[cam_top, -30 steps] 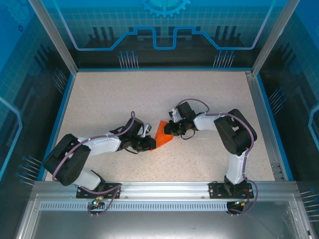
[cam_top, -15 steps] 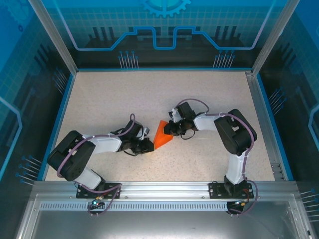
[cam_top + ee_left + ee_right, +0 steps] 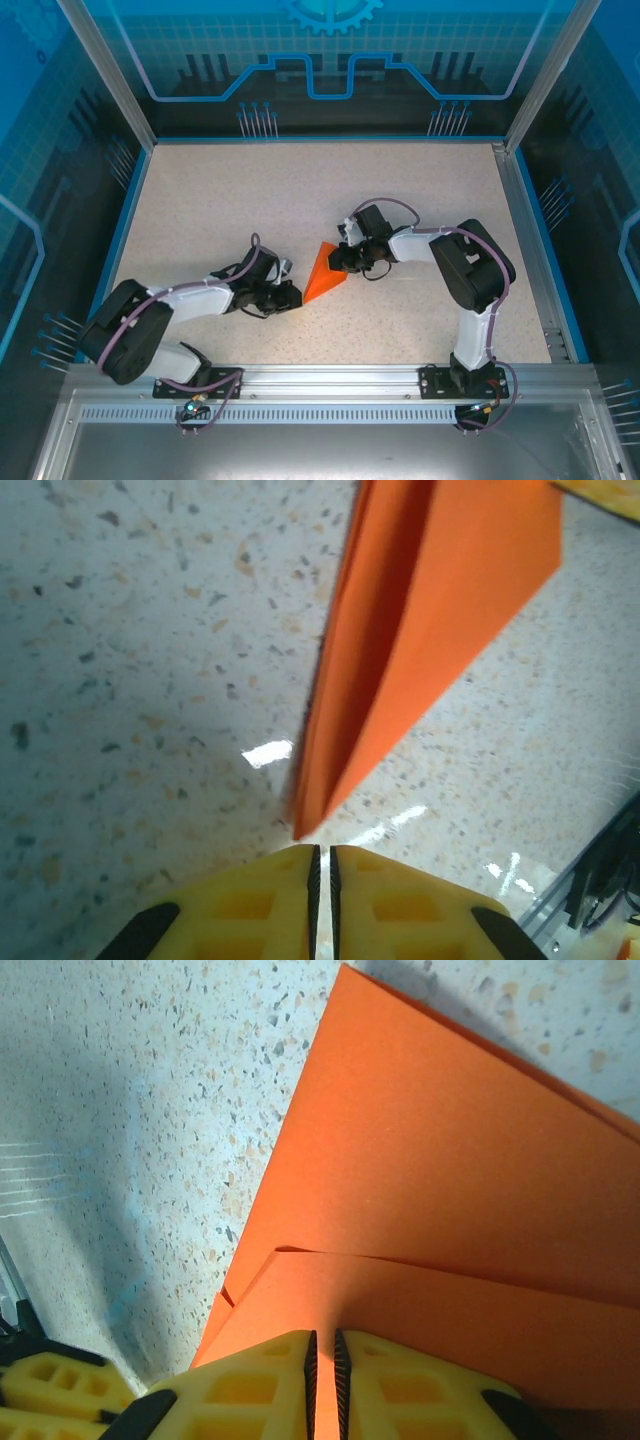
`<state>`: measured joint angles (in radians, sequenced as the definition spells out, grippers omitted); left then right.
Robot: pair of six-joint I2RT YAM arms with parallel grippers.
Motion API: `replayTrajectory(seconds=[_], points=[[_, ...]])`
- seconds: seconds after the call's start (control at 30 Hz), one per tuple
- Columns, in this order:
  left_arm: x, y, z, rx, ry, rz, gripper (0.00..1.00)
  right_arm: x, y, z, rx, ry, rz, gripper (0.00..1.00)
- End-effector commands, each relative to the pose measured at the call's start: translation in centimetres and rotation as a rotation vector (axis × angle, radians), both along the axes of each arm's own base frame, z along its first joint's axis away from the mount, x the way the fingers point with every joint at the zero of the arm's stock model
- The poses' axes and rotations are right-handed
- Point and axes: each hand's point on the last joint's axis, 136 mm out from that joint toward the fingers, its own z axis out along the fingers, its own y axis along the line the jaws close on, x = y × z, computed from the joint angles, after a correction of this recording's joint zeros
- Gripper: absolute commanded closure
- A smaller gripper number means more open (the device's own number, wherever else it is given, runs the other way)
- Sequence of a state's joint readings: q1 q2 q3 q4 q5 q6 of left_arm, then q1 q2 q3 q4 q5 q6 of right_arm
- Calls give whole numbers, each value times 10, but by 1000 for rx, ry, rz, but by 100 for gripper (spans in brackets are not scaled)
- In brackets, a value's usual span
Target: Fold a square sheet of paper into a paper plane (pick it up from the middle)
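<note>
**Item:** orange paper [image 3: 322,272], folded to a pointed wedge. It lies at the middle of the speckled tabletop [image 3: 200,200], between the two arms, with its point toward the near left and its broad end toward the far right.

**Hidden or unclear:**
- Top view: the broad end of the paper runs under the right arm's wrist. The dark wrist housings mask the fingertips of both pincers, so this view does not settle how the jaws stand.
- Left wrist view: the top edge of the frame cuts off the broad end of the paper. A yellow sliver [image 3: 610,498] in the top right corner is too cropped to identify.
- Right wrist view: the paper runs off the right edge.

**Left pincer** [image 3: 322,852]: the yellow fingers are pressed together with only a hairline slit between them, and nothing sits in it. The paper's sharp tip lies just beyond the fingertips. Whether it touches them cannot be told.

**Right pincer** [image 3: 322,1338]: the fingers are closed to a thin slit and sit over the upper flap of the paper. Orange shows inside the slit.

**View differences:**
- Top view: gives the layout, with one pincer at each end of the wedge, left at the point and right at the broad end.
- Left wrist view: shows a long crease running up from the tip, with a shadowed fold beside it.
- Right wrist view: shows two overlapping layers. The edge of the upper flap crosses the lower sheet and ends in a small notch at the left.
</note>
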<state>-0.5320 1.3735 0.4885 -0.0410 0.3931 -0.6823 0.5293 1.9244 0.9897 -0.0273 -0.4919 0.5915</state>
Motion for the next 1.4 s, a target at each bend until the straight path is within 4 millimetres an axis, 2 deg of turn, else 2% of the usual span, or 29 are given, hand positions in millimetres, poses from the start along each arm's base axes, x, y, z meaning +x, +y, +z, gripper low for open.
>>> replayTrajectory(seconds=[0.0,0.13,0.27,0.37,0.53,0.63,0.77,0.9,0.97,1.07,1.27,1.37], points=[[11,1,22,12,-18,20,86,-35,-23,-52,-119,102,60,83],[31,-8,32,8,-45,31,86,-37,-17,-49,-119,84,133,83],[50,-33,36,-74,-42,0,86,-32,-20,-42,-161,82,134,82],[59,-44,32,-113,-25,-13,86,-26,-22,-39,-179,84,122,82],[59,-48,11,-91,18,-37,87,-24,-22,-32,-182,83,112,82],[52,-40,-10,-37,68,-35,89,-21,-20,-21,-173,68,104,81],[36,-22,-39,61,125,-24,94,-15,-10,8,-118,24,81,80],[27,-8,-54,128,142,-12,95,-18,9,37,-76,-34,86,79],[26,-7,-56,132,141,-14,95,-23,21,42,-67,-46,86,79],[28,-9,-53,116,129,-18,96,-24,29,34,-98,-46,52,80],[32,-11,-47,113,112,-26,96,-21,24,-1,-119,7,-16,82],[32,-11,-47,115,113,-25,96,-18,15,-16,-146,26,-35,83]])
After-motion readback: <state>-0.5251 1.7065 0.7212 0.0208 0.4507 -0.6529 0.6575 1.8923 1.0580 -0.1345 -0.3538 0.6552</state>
